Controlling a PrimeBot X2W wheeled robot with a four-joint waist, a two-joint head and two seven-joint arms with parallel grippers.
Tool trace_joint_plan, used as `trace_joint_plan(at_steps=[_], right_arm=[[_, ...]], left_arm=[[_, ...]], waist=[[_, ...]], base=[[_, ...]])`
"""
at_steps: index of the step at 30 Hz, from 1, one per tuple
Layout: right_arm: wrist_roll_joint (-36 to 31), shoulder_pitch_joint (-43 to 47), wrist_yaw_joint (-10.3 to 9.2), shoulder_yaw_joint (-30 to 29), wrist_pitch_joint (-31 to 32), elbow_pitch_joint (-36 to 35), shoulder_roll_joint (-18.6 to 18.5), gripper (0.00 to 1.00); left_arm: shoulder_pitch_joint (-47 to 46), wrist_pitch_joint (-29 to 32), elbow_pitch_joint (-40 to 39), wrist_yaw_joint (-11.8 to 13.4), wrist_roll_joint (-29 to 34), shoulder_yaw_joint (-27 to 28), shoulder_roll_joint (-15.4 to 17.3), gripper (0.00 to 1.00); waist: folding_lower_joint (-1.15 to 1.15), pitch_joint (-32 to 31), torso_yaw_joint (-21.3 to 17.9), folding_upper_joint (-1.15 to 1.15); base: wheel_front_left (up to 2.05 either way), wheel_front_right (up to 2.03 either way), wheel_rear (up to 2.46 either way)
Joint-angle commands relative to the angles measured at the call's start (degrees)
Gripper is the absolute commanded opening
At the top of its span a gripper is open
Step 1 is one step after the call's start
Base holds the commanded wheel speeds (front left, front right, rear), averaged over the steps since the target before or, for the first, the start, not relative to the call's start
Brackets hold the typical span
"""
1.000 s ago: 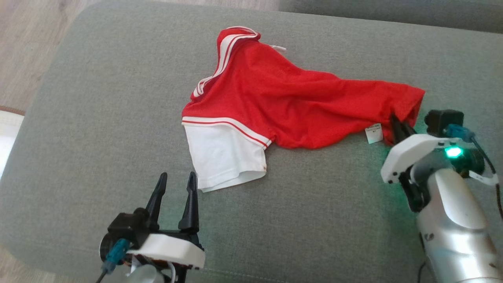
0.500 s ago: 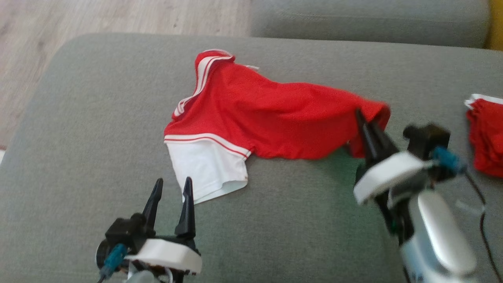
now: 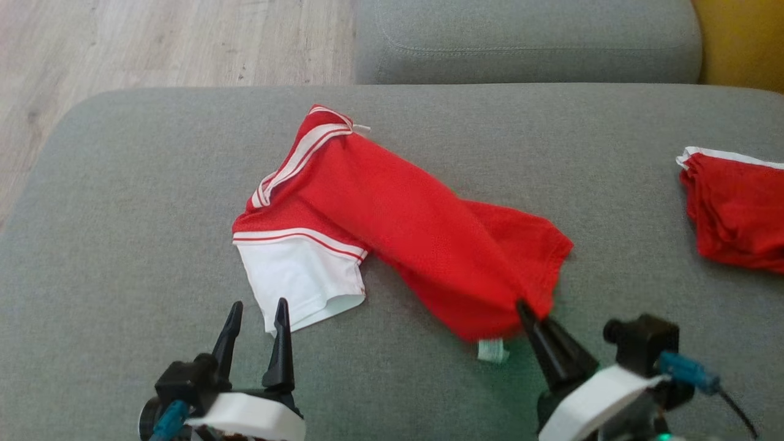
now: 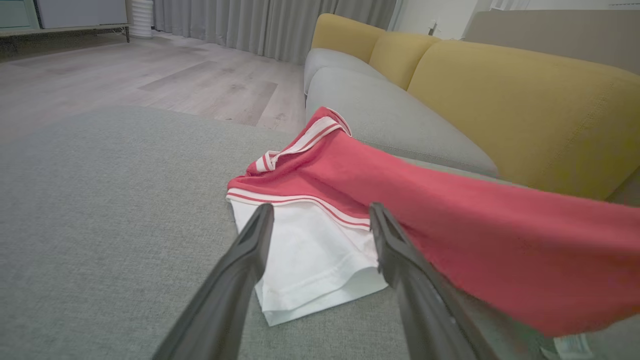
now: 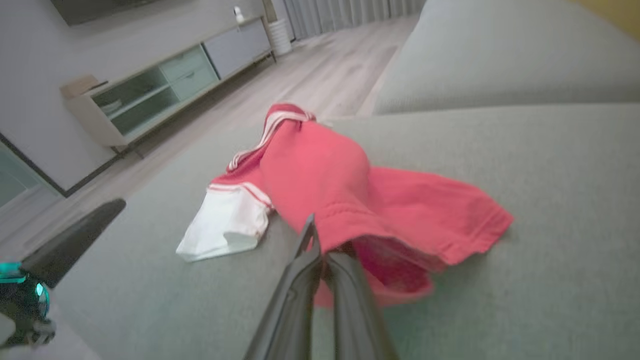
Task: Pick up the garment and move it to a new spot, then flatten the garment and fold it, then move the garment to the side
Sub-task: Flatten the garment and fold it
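The garment is a red top with white striped trim and a white sleeve, lying crumpled on the grey sofa seat. My right gripper is shut on its red hem at the lower right, and the cloth stretches from there up to the collar. In the right wrist view the closed fingers pinch the red hem. My left gripper stands open just in front of the white sleeve, not touching it. In the left wrist view its fingers frame that sleeve.
A second red garment lies folded at the seat's right edge. Another grey cushion and a yellow backrest lie beyond. Wooden floor shows at the upper left. A low cabinet stands across the room.
My right gripper has pulled the red hem towards me and leftward. The head camera tilted up, bringing the second red garment into view. The left gripper stayed open.
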Motion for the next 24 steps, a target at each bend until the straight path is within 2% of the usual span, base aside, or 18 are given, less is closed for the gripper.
trace_joint_plan(at_steps=[1, 2, 3, 4, 5, 9, 17, 21, 24], right_arm=[[0.43, -1.37, 0.37, 0.93, -0.1, -1.6, -0.15, 0.0], [0.69, -0.82, 0.37, 0.28, -0.18, -0.64, -0.15, 0.06], [0.25, -0.53, 0.37, -0.39, -0.32, 0.48, -0.15, 0.32], [0.17, -0.39, 0.37, -1.22, -0.88, 1.55, -0.15, 0.79], [-0.11, -0.33, 0.37, -2.16, -1.42, 2.66, -0.15, 1.0], [-0.86, -0.41, 0.37, -4.36, -2.47, 4.59, -0.14, 1.0], [-5.39, -5.6, 0.37, -12.91, -0.96, 2.37, -0.18, 1.0], [-6.89, -9.87, 0.37, -14.1, 0.87, 6.14, -1.79, 1.0], [-7.87, -14.92, 0.37, -13.73, 2.13, 13.02, -4.77, 1.0]], left_arm=[[-1.88, -0.29, -1.76, 0.24, -0.07, 2.18, 1.13, 1.0], [-1.95, -0.28, -1.76, 0.21, -0.07, 2.1, 1.08, 1.0], [-1.99, -0.28, -1.75, 0.17, -0.07, 2.0, 1.03, 1.0], [-1.99, -0.29, -1.71, 0.13, -0.07, 1.91, 1.0, 1.0], [-1.96, -0.29, -1.65, 0.08, -0.09, 1.84, 0.97, 1.0], [-1.69, -0.34, -1.36, -0.08, -0.14, 1.54, 0.9, 1.0], [-1.95, -0.29, -1.34, -0.33, 0.06, 0.69, 0.4, 1.0], [-2.32, -0.3, -1.39, -0.43, 0.19, 0.48, 0.18, 1.0], [-3.14, -0.29, -1.32, -0.73, 0.38, 0.19, -0.13, 1.0]], waist=[[0.01, 0.09, 0.08, 0.0], [0.01, 0.13, 0.15, 0.0], [0.01, 0.18, 0.26, 0.0], [0.01, 0.24, 0.37, 0.0], [0.01, 0.27, 0.5, 0.0], [0.01, 0.25, 1.08, 0.0], [0.01, 1.03, 2.88, 0.0], [0.01, 2.04, 3.66, 0.0], [0.01, 3.49, 4.84, 0.0]], base=[[0.0, 0.0, 0.0], [0.0, 0.0, 0.0], [0.0, 0.0, 0.0], [0.0, 0.0, 0.0], [0.0, 0.0, 0.0], [0.0, 0.0, 0.0], [0.0, 0.0, 0.0], [0.0, 0.0, 0.0], [0.0, 0.0, 0.0]])
